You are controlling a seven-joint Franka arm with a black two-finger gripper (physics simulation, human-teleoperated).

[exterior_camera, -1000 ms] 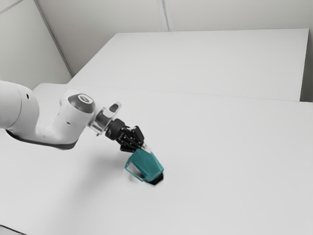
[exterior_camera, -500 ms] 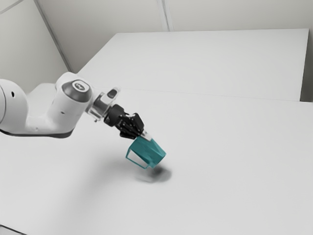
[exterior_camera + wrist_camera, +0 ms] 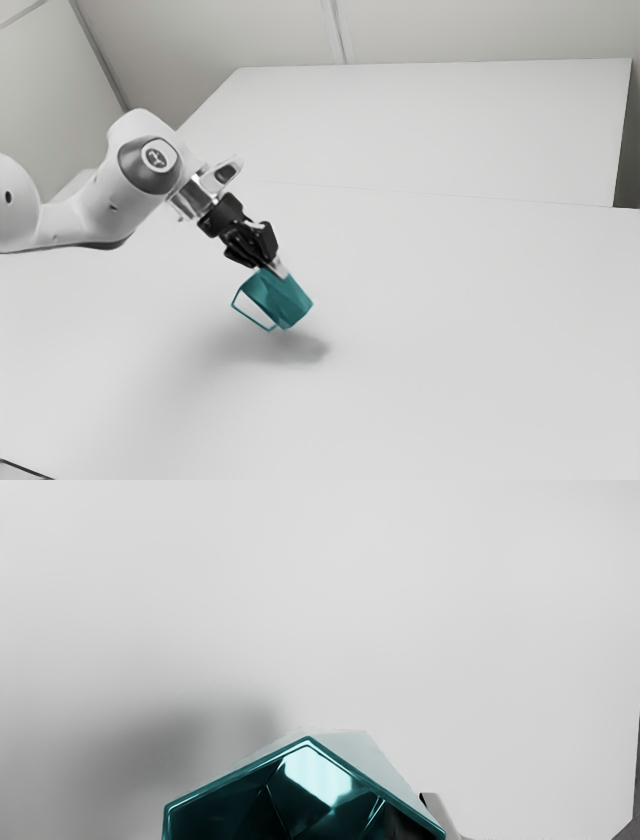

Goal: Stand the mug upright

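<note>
Pale walls [image 3: 220, 35] rise behind a broad white desk [image 3: 450, 330], which a thin seam [image 3: 440, 192] crosses on its far side. In the exterior view the arm [image 3: 110, 200] reaches in from the left, and its black pincer [image 3: 274, 269] is clenched on a teal, many-sided mug [image 3: 278, 299]. The grip appears to be on the wall at the mouth: in the wrist view a pale finger [image 3: 441, 814] lies against the outside of the rim, and a dark shape just inside is probably its partner.

The mug hangs over the desk on the near side of the seam, well in from the dark edge line [image 3: 28, 470] at the exterior view's lower left. A soft shadow [image 3: 295, 350] lies apart from it, below, so it seems clear of the desktop. It is tilted, its mouth toward the pincer and its base slanting down toward the exterior view's right; the angular handle [image 3: 251, 318] juts out to the left.

As for progress, the mug is in hand and raised, but it is not upright. What is left, by this judgement, is to take out the lean until the base faces squarely down, lower it flat onto the desk, and let go without dragging the rim and tipping it.
</note>
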